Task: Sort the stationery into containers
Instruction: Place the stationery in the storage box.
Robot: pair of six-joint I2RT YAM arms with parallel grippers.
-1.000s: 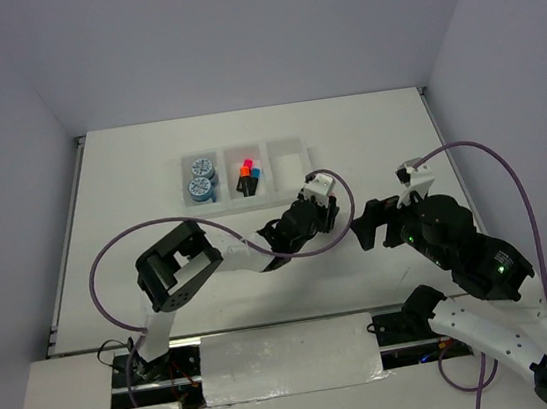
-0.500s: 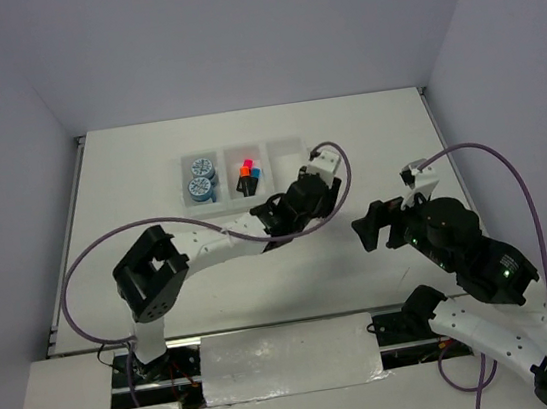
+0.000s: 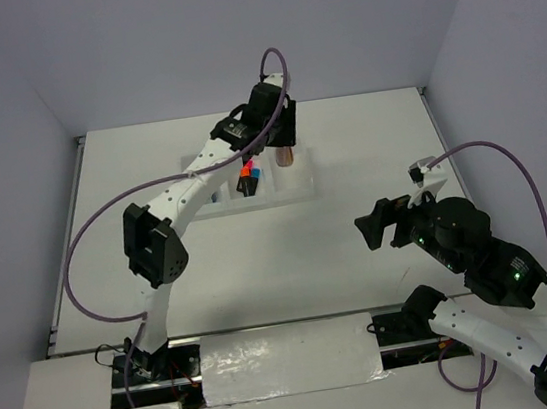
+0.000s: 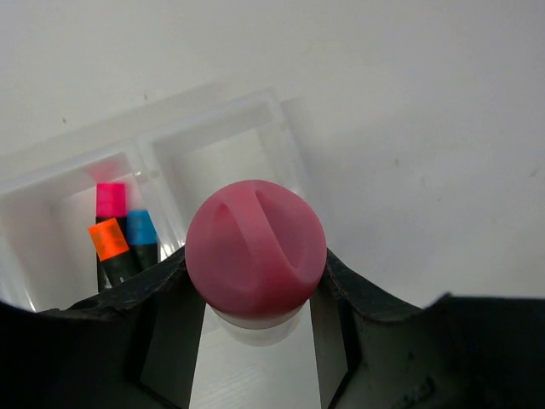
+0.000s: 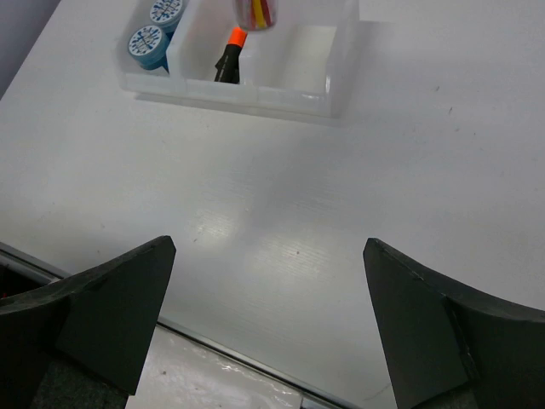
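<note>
- Left gripper [image 4: 255,290] was raised from mid-table to the tray [image 3: 304,188], which lay below it.
- Pink-capped cylinder [image 4: 255,251] was grasped in it.
- Right gripper [image 5: 268,315] was left released.

The tray [image 5: 289,100] is white, discs [image 5: 146,41] blue-and-white patterned, markers [image 4: 108,239] black with pink, orange, blue caps, cylinder [image 4: 255,251] pink-capped

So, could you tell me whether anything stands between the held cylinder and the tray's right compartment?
Nothing visible does. The left gripper holds the pink-capped cylinder above the right compartment, whose floor looks bare; the markers lie in the middle one.
</note>
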